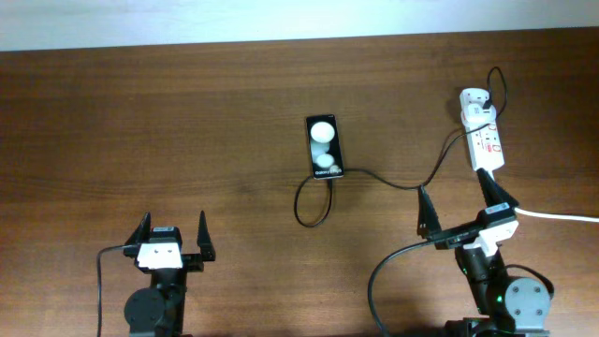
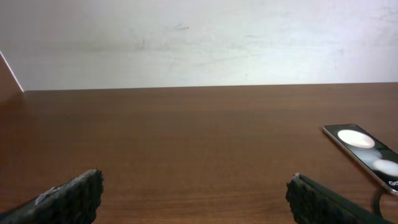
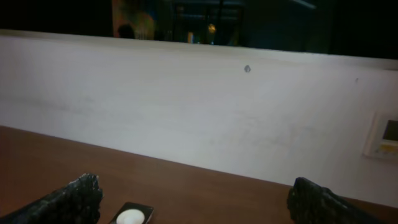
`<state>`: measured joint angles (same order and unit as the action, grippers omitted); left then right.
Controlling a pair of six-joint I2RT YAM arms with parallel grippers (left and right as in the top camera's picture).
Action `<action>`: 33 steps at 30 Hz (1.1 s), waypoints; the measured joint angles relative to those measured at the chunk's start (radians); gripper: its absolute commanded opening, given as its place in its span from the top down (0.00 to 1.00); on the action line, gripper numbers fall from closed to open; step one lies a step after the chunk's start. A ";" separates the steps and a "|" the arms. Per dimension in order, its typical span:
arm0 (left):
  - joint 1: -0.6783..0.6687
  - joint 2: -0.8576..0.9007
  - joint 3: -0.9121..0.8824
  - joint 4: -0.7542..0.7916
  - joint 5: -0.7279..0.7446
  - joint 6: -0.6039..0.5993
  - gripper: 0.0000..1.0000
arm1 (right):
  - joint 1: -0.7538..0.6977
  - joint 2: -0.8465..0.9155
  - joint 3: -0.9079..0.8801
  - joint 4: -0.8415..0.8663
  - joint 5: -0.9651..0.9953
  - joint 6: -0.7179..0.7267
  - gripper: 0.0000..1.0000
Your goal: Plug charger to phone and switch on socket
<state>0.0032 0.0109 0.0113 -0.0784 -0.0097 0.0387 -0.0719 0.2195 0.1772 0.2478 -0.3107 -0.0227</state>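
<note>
The phone (image 1: 325, 146) lies flat at mid-table, its glossy screen showing two white round markings. It also shows at the right edge of the left wrist view as the phone (image 2: 367, 149) and at the bottom of the right wrist view as the phone (image 3: 132, 216). The charger cable (image 1: 393, 182) runs from a white adapter (image 1: 474, 103) on the socket (image 1: 488, 147) and loops beside the phone's near end. Whether its tip sits in the phone I cannot tell. My left gripper (image 1: 173, 225) (image 2: 194, 190) is open near the front edge. My right gripper (image 1: 456, 190) (image 3: 194, 196) is open just in front of the socket.
A thick white cord (image 1: 562, 216) leaves the socket toward the right edge, passing under the right arm. A thicker black robot cable (image 1: 384, 281) curves at the front right. A pale wall borders the far side of the table (image 1: 187, 112).
</note>
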 measured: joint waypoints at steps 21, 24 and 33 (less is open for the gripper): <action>0.000 -0.001 0.000 0.000 0.000 0.000 0.01 | 0.014 -0.209 -0.166 -0.301 0.076 0.045 0.01; 0.000 -0.001 0.000 0.000 0.000 0.000 0.01 | 0.014 -0.209 -0.166 -0.301 0.079 0.040 0.01; 0.000 -0.001 0.000 0.000 0.000 0.000 0.01 | 0.014 -0.209 -0.166 -0.301 0.078 -0.042 0.01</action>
<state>0.0032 0.0101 0.0113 -0.0784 -0.0101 0.0387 -0.0578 0.0109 0.0109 -0.0532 -0.2325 -0.0643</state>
